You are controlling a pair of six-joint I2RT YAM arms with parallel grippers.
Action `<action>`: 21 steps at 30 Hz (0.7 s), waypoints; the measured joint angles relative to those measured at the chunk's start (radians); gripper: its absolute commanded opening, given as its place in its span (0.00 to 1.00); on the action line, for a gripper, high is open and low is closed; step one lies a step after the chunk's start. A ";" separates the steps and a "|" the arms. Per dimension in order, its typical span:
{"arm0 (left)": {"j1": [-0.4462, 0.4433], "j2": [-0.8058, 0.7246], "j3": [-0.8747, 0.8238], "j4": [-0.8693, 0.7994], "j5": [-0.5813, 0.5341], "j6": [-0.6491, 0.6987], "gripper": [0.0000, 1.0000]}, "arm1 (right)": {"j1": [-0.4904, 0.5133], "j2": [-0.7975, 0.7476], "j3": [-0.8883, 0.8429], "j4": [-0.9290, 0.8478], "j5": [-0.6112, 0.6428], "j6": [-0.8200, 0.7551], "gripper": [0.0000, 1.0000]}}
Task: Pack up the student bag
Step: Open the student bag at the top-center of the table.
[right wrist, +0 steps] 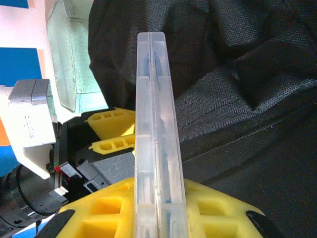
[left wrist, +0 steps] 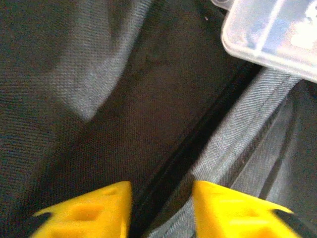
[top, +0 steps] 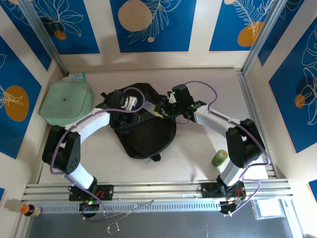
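The student bag (top: 146, 136) is matt, coarsely woven black cloth; the plastic case (right wrist: 156, 134) is smooth, translucent, faintly glossy.

Item: student bag (top: 143, 134), a black, soft, woven-fabric backpack
Pose: lying flat, slumped and creased
Place: middle of the desk (top: 198, 148)

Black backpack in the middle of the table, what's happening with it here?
Both arms are working over the student bag, which lies on the table. The right gripper is clamped on a clear plastic case, held on edge above the bag's dark fabric. The left gripper is beside it, fingers apart over a dark seam or zip, gripping nothing. The case does not look to be inside the bag yet.
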 measured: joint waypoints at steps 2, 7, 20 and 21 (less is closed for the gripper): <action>0.000 -0.010 -0.001 -0.001 0.017 0.015 0.19 | 0.000 0.000 0.000 -0.009 0.000 0.003 0.10; -0.014 -0.100 -0.061 0.027 0.089 0.027 0.14 | 0.005 0.001 0.038 -0.059 -0.003 0.006 0.11; -0.082 -0.077 -0.098 0.044 0.107 0.033 0.11 | 0.051 0.017 0.074 -0.114 -0.046 0.008 0.11; -0.083 -0.074 -0.101 0.045 0.107 0.033 0.11 | 0.055 0.017 0.059 -0.113 -0.048 0.011 0.11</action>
